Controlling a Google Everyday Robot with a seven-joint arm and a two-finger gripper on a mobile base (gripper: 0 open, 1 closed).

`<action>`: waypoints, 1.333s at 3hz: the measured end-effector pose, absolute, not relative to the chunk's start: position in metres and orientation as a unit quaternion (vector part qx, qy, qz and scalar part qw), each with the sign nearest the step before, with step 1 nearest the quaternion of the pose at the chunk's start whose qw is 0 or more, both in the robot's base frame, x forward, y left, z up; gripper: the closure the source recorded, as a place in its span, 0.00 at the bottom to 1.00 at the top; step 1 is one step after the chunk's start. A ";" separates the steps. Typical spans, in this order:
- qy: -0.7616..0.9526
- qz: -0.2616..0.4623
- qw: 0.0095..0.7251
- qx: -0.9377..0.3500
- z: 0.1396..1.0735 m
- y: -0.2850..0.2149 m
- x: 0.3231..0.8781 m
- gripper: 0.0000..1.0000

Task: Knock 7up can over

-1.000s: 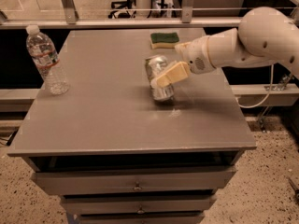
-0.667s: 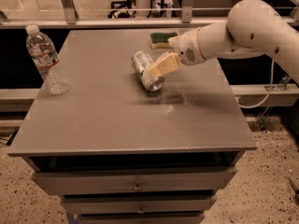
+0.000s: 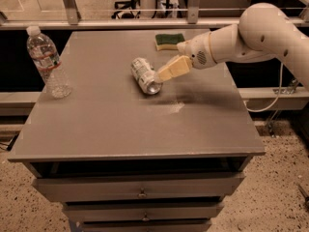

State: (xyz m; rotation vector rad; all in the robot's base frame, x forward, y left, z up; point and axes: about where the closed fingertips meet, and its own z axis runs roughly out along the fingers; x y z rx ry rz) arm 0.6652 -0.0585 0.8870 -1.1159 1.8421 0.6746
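Observation:
The 7up can [image 3: 146,75] is a small silver can with a green-and-white label. It lies on its side near the middle of the grey table [image 3: 120,124], its open-looking end facing the front right. My gripper [image 3: 166,73] reaches in from the right on a white arm [image 3: 256,33]. Its tan fingers [image 3: 175,67] are at the can's right side, touching or almost touching it. The can is not held.
A clear plastic water bottle [image 3: 47,62] with a white cap stands upright at the table's left edge. A green and yellow sponge [image 3: 169,40] lies at the back of the table. Drawers [image 3: 140,190] sit under the tabletop. A railing runs behind.
The can stood tilted against my gripper a second ago. It has tipped over to the left and now lies on its side. My gripper has swept left with it.

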 end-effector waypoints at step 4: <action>0.678 0.314 0.417 -0.517 0.898 -0.103 0.619 0.00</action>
